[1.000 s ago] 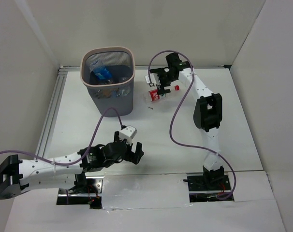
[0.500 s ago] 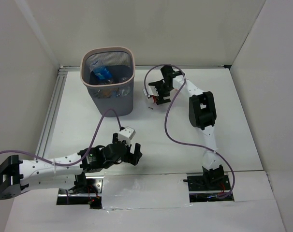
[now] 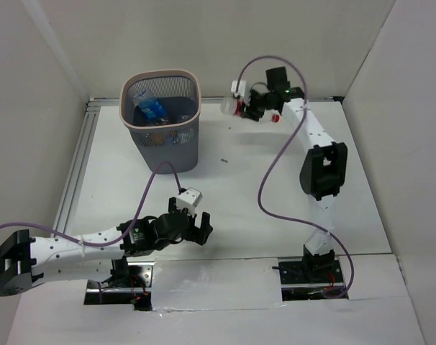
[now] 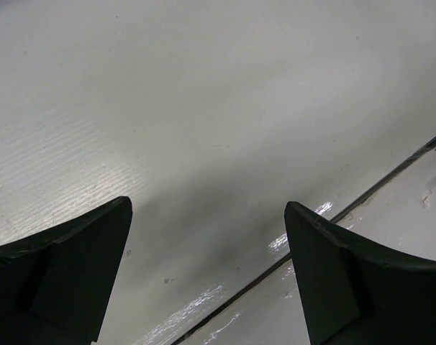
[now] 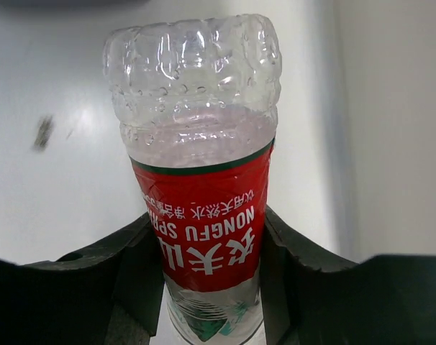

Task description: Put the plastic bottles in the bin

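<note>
My right gripper (image 3: 255,108) is shut on a clear plastic bottle with a red label (image 3: 237,107) and holds it up near the back wall, to the right of the bin (image 3: 161,75). In the right wrist view both black fingers (image 5: 290,262) press the red label of the bottle (image 5: 203,223), whose ribbed clear base points away. The grey mesh bin holds a blue-labelled bottle (image 3: 152,110) and other clear ones. My left gripper (image 3: 193,231) stands open low over the table's front, its gripper (image 4: 207,215) with nothing between the fingers.
White walls enclose the table on three sides. An aluminium rail (image 3: 78,162) runs along the left edge. A seam (image 4: 311,237) crosses the table surface under the left gripper. A small dark mark (image 3: 224,161) lies on the table right of the bin.
The right gripper closed on the red-labelled bottle and lifted it from the table toward the back wall. The left arm has stayed where it was.
</note>
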Controlling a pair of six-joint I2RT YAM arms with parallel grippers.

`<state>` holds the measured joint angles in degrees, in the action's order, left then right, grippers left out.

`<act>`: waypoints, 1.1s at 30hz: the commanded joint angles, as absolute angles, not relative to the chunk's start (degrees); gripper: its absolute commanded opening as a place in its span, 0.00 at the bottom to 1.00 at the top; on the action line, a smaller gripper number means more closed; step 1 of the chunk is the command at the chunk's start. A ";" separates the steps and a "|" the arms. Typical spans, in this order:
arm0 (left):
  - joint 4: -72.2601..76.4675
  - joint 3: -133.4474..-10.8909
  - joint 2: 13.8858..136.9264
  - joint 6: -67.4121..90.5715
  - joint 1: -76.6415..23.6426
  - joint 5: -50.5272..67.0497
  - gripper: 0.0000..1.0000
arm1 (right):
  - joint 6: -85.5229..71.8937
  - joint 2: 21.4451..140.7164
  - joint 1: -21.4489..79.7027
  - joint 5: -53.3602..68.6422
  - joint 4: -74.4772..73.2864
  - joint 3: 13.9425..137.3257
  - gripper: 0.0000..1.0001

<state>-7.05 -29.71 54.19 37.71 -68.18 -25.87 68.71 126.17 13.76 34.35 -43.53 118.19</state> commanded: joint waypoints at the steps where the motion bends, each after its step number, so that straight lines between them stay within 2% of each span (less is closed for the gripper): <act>1: -2.55 -30.23 54.93 36.83 -68.47 -26.37 1.00 | 48.73 112.78 13.97 41.84 -23.77 121.73 0.31; 5: -1.49 -30.76 55.99 35.60 -68.47 -25.75 1.00 | 31.14 111.18 17.92 40.69 -9.87 126.28 0.31; 10: 0.61 -30.76 55.99 34.19 -68.47 -25.75 1.00 | 14.97 117.67 22.93 42.63 5.34 139.64 0.32; 15: 0.62 -30.76 55.38 33.66 -68.47 -26.27 1.00 | -0.86 126.27 29.87 43.24 15.89 148.43 0.40; 21: 1.14 -28.84 52.48 34.19 -68.47 -27.51 1.00 | -12.03 130.42 34.36 42.45 22.06 146.52 0.48; 22: 1.14 -28.83 51.86 34.71 -68.47 -28.21 1.00 | -12.56 131.21 34.37 41.84 20.84 145.82 0.55; 23: 1.14 -28.83 51.86 34.72 -68.47 -28.21 1.00 | -12.57 131.22 34.37 41.84 20.83 145.81 0.55; 24: 1.14 -28.83 51.86 34.72 -68.47 -28.21 1.00 | -12.57 131.22 34.89 41.84 20.05 145.81 0.61; 25: 1.14 -28.83 51.86 34.72 -68.47 -28.82 1.00 | -11.87 131.74 34.89 41.23 17.52 145.81 0.72; 26: 1.14 -28.83 51.86 34.72 -68.47 -28.83 1.00 | -11.26 131.75 34.89 40.70 15.23 145.81 1.00; 33: 4.20 -30.67 52.99 32.35 -68.47 -28.30 1.00 | -8.09 125.96 29.01 36.74 6.52 146.34 1.00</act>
